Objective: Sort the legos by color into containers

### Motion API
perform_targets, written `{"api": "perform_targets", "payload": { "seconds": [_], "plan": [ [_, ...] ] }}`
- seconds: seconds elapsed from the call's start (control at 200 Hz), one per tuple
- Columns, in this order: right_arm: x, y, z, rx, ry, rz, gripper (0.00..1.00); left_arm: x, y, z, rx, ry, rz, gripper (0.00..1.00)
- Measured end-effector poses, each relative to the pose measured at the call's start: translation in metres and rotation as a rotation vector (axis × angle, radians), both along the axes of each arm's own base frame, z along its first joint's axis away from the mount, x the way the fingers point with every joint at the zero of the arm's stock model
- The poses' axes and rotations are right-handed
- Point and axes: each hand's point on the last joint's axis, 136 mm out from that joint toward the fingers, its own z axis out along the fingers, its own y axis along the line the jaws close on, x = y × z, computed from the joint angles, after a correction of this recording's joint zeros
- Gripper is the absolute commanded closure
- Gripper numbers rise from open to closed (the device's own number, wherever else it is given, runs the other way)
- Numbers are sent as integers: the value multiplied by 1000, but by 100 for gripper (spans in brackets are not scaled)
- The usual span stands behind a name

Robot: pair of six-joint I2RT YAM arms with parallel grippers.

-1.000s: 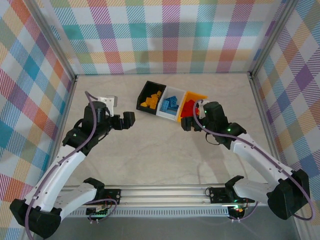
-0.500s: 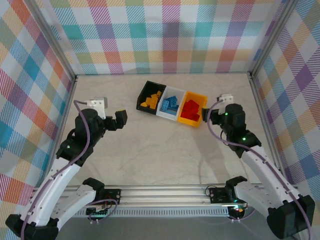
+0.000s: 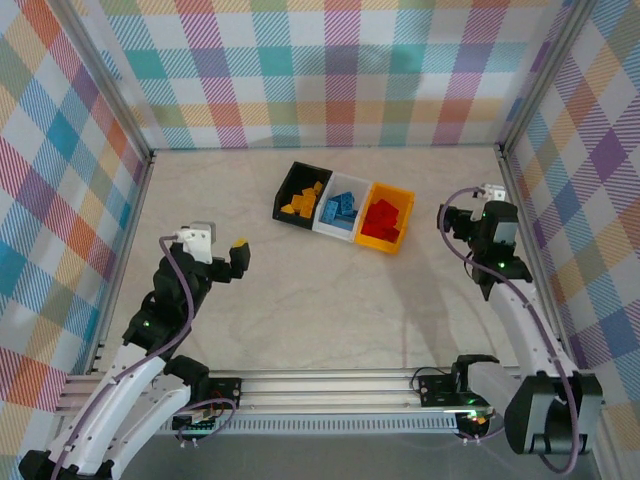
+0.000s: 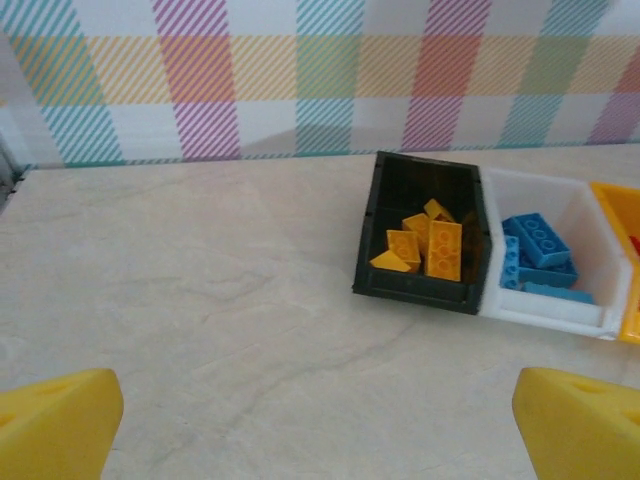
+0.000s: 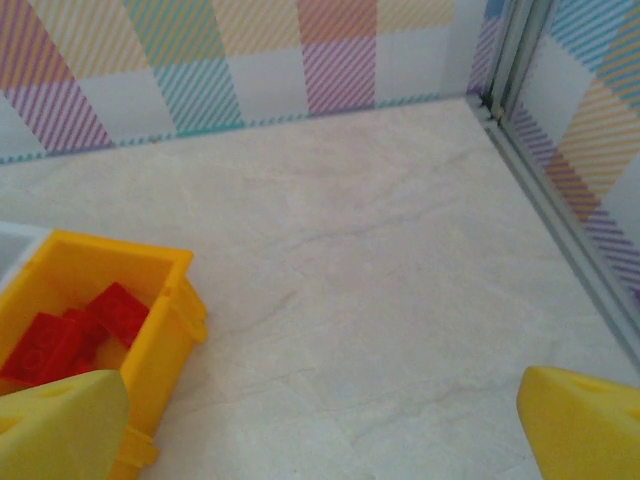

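- Your three bins sit side by side in a row, touching, on the desk (image 3: 320, 300).
- The black bin (image 4: 415, 285) holds little yellow bricks (image 4: 432, 245).
- The white bin (image 4: 545, 310) holds blue bricks (image 4: 540, 240).
- The yellow bin (image 5: 165, 345) holds red bricks (image 5: 75, 330).
- Your left hand (image 3: 236, 258) and right hand (image 3: 458, 222) are spread wide, holding nothing.

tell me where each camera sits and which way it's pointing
top external: above and behind the arms, looking down at the table; left gripper and right gripper show, both open.
left wrist: high over the table, facing the black bin and white bin; own yellow fingertips at bottom corners.
right wrist: faces the far right corner past the yellow-orange bin; own yellow fingertips at bottom corners.
shared: top and left wrist both show the black bin's yellow legos.
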Motion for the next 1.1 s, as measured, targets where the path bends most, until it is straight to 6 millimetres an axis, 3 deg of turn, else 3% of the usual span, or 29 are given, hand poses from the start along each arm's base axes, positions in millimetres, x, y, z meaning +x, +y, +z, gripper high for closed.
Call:
{"api": "perform_targets", "payload": {
  "seconds": [0.3, 0.595, 0.87, 1.1],
  "plan": [
    [23, 6, -62, 61, 92, 32, 0, 3, 14, -4, 28, -2, 76, 0],
    [38, 11, -88, 77, 117, 60, 0, 15, 29, -24, 52, 42, 140, 0],
    [43, 17, -108, 87, 153, 92, 0, 42, 53, -69, 85, 135, 236, 0],
    [43, 19, -114, 84, 167, 105, 0, 69, 55, -114, 99, 231, 256, 0]
  ]
}}
